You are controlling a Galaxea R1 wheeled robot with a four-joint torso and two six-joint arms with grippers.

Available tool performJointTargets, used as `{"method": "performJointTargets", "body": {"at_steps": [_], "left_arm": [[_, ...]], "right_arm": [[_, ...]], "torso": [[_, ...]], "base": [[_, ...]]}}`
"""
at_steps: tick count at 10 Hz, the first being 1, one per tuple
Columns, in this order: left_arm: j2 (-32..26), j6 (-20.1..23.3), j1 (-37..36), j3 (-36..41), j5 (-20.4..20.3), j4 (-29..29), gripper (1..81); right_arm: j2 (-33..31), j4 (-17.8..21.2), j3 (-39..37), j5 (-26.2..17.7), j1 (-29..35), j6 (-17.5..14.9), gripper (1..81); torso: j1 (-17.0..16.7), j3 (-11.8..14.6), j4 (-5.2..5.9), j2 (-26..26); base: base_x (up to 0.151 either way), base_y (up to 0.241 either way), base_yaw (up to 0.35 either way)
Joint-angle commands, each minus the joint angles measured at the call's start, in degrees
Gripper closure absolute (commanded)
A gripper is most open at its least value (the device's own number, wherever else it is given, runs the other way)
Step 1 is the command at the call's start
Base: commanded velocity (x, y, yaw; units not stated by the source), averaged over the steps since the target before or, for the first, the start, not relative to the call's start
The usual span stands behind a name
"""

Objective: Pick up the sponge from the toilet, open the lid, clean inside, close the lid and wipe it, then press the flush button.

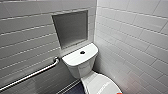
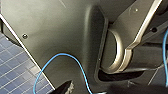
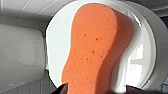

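Observation:
The white toilet point(image 1: 80, 61) stands in the corner with its lid point(image 1: 100, 85) down. On the tank cover sits the small dark flush button point(image 1: 82, 52). A sliver of the orange sponge point(image 1: 119, 93) shows at the lower edge of the head view. In the right wrist view the sponge point(image 3: 95, 47) lies flat on the lid point(image 3: 56, 50). My right gripper point(image 3: 96, 90) is open, with a dark fingertip on either side of the sponge's near end. The left wrist view looks at my own dark body and a blue cable, with one dark fingertip point(image 2: 65, 88) at the edge.
A steel grab bar point(image 1: 32, 75) runs along the left tiled wall. A recessed niche point(image 1: 71, 28) sits above the tank. A white tiled wall point(image 1: 135, 45) stands close on the right. The floor point(image 2: 15, 72) is dark blue tile.

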Motion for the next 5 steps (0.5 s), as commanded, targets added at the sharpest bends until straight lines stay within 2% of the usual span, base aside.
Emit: {"method": "performJointTargets", "body": {"at_steps": [1,2,5], "left_arm": [[0.26,0.19,1.4,0.51,4.25,0.5,1.0],[0.36,0.19,1.4,0.51,4.25,0.5,1.0],[0.36,0.19,1.4,0.51,4.25,0.5,1.0]], "right_arm": [[-2.39,2.19,1.55,-3.58,6.5,0.19,1.0],[-1.87,3.6,1.47,-4.28,7.73,0.19,1.0],[1.04,7.29,-1.43,-8.76,10.2,0.19,1.0]], "torso": [[0.0,-0.02,0.0,0.0],[0.0,0.11,0.0,0.0],[0.0,-3.04,0.0,-0.02]], "base": [[0.0,0.0,0.0],[0.0,0.0,0.0],[0.0,0.0,0.0]]}}
